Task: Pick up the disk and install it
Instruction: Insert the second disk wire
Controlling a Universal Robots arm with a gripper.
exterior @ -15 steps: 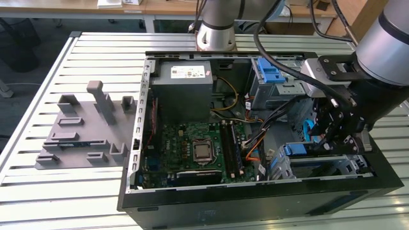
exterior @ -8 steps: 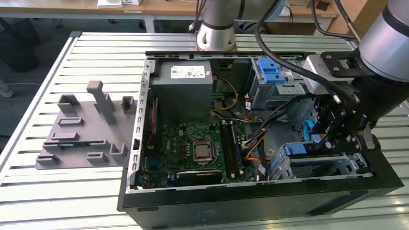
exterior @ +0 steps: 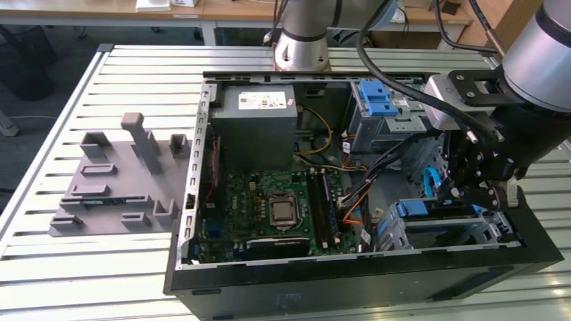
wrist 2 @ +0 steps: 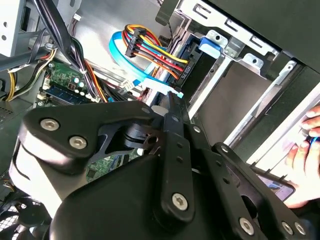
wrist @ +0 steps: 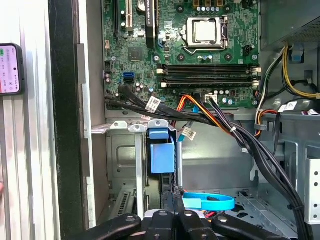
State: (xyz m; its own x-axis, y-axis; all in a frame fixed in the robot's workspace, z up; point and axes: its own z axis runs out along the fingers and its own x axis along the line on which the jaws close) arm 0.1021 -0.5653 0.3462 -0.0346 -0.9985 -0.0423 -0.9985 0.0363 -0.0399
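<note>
The disk (exterior: 432, 209) sits in the drive cage at the open computer case's front corner, on the exterior view's right, with its blue rail frame showing. In the first wrist view its blue rail end (wrist: 161, 150) stands between the cage's metal walls, the dark body running down from it. My gripper (exterior: 483, 198) hangs just over that cage. Its black fingers are closed together, with the tips (wrist: 173, 196) right beside the disk's edge; whether they touch it I cannot tell. In the second wrist view the gripper (wrist 2: 170, 101) reaches down next to a flat blue cable (wrist 2: 129, 59).
A motherboard (exterior: 272, 207), a grey power supply box (exterior: 259, 110) and a blue latch (exterior: 379, 100) fill the case. Black and orange cable bundles (wrist: 210, 117) cross above the cage. A grey fixture (exterior: 116, 180) lies on the table. A hand (wrist 2: 306, 150) and a phone (wrist: 10, 70) are at the case's edge.
</note>
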